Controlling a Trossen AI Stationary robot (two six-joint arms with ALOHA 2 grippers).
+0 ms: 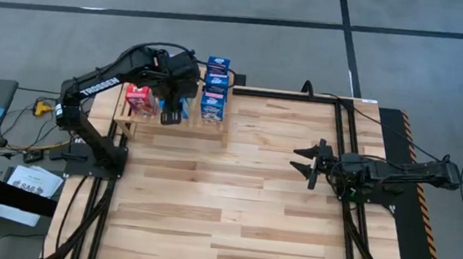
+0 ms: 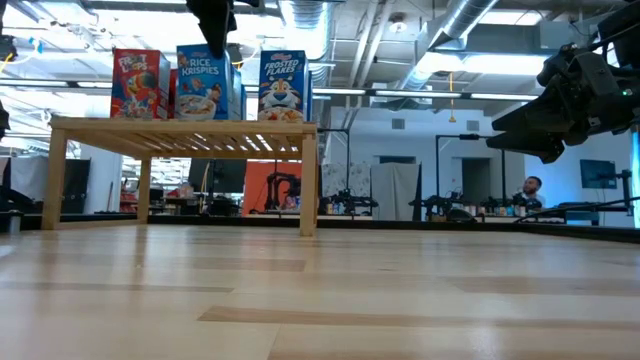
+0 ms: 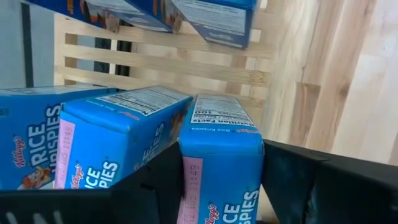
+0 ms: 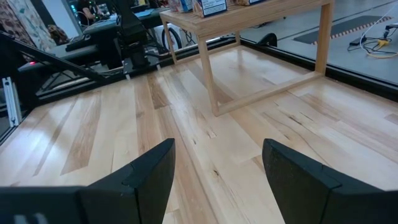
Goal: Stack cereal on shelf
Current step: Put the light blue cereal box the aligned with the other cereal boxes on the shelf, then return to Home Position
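Note:
The shelf (image 1: 141, 124) (image 2: 180, 135) stands at the table's far left. On its slatted top stand a red cereal box (image 1: 138, 98) (image 2: 140, 85), blue Rice Krispies boxes (image 2: 205, 85) (image 3: 112, 137) and a blue Frosted Flakes box (image 2: 283, 87), with more blue boxes (image 1: 215, 85) toward the far right end. My left gripper (image 1: 171, 114) (image 3: 221, 186) reaches down over the shelf, shut on one blue Rice Krispies box (image 3: 221, 155). My right gripper (image 1: 310, 164) (image 4: 217, 168) hovers open over the table's right half, far from the boxes. My left gripper pinches the blue Rice Krispies box between its two fingers (image 3: 165, 180), one on each broad face near its top end (image 3: 186, 149). The fingers come from above, pointing down. The box stands upright on the shelf's slats, close beside a neighbouring Rice Krispies box.
Open plank tabletop (image 1: 233, 199) lies between the shelf and my right arm. A black frame rail (image 1: 347, 133) runs along the table's right side. Beyond the far edge the low view shows a workshop with equipment and a seated person (image 2: 532, 190).

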